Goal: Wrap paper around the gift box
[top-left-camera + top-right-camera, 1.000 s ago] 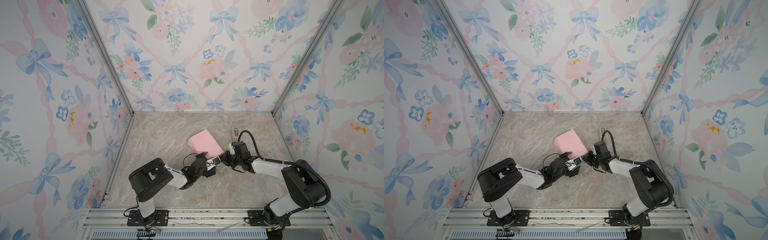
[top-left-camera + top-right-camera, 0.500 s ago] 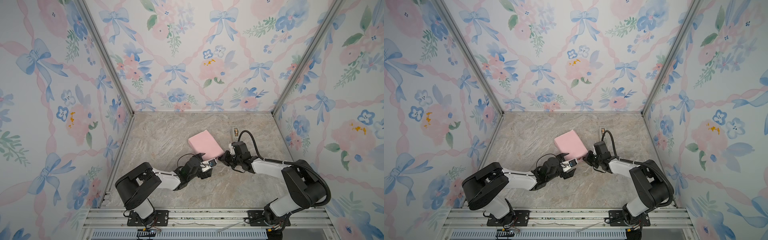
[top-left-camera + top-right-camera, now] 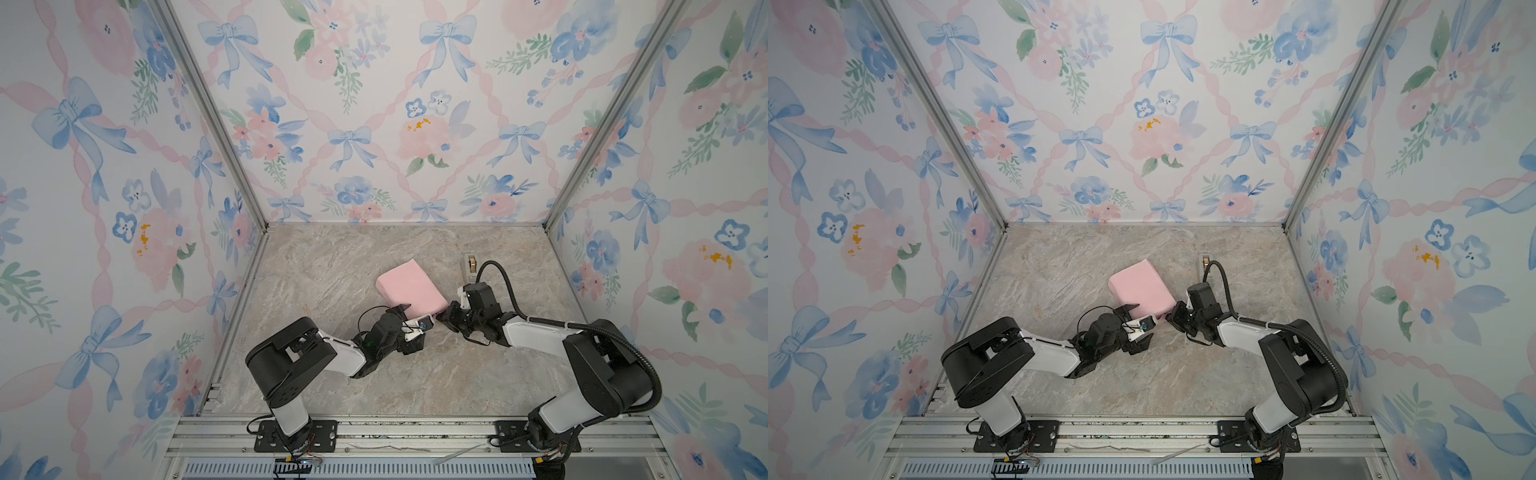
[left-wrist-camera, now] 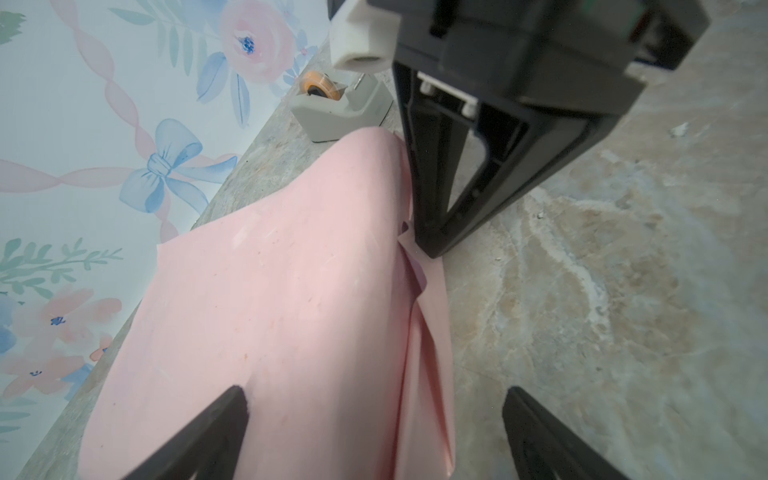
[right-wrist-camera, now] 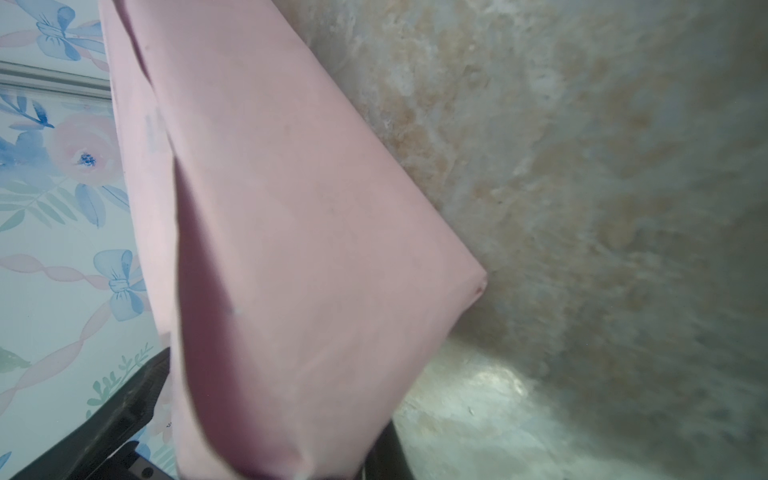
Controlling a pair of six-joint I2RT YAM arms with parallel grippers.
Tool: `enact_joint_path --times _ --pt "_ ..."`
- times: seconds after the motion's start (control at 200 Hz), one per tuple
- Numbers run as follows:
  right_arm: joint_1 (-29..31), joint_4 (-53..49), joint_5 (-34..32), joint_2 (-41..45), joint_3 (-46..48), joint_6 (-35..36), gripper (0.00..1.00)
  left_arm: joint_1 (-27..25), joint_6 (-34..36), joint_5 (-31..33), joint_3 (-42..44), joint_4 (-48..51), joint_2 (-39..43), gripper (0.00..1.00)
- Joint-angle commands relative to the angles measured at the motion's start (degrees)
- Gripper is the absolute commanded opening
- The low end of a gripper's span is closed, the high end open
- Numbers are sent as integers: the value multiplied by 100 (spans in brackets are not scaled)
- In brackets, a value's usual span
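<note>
From where I stand, the paper (image 3: 409,289) is folded pink-side-out into a flat parcel on the counter (image 3: 332,266), near the centre in both top views. The gift box itself is out of sight, and I'd guess it is inside that fold. The parcel's long axis slants from upper left to lower right, and its lower-right short end points at the gap between the two arms.

The right claw (image 3: 441,318) is pinched shut on the paper at that lower-right corner. In the left wrist view its closed tip (image 4: 428,245) comes down where a loose flap creases and shows a sliver of lilac.

The left claw (image 3: 410,328) is spread wide and holds nothing. It sits just below and left of the same end, touching nothing that I can see. In its own wrist view, one finger (image 4: 216,428) is over pink paper and the other (image 4: 540,436) is over bare counter. The parcel's loose side edge runs away between them toward the right claw.

That looks like the relation the next move depends on. The left claw is already lined up along the flap and is the free one, so I'd expect it to take or press that edge. The tape dispenser (image 3: 469,266) stands beyond the right arm, nearer that side.
</note>
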State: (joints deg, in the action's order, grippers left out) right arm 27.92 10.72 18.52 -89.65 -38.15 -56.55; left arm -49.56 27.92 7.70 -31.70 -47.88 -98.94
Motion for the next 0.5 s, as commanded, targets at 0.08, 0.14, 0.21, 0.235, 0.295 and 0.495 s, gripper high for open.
enact_joint_path --times 0.08,0.14,0.21,0.235,0.295,0.495 --pt "90 17 -95 -35 -83 -23 8 63 -37 238 -94 -153 -351 95" --pt "91 13 -101 -35 -84 -22 8 62 -57 280 -132 -203 -421 94" --pt "92 16 -90 -35 -83 -22 8 68 -74 332 -179 -204 -523 94" --pt "92 18 -97 -35 -86 -23 7 61 -76 360 -202 -194 -557 94" --pt "91 18 -95 -27 -78 -22 7 57 -59 436 -203 -220 -629 92" --pt "93 44 -95 59 -62 -22 7 49 -37 628 -56 -322 -770 78"
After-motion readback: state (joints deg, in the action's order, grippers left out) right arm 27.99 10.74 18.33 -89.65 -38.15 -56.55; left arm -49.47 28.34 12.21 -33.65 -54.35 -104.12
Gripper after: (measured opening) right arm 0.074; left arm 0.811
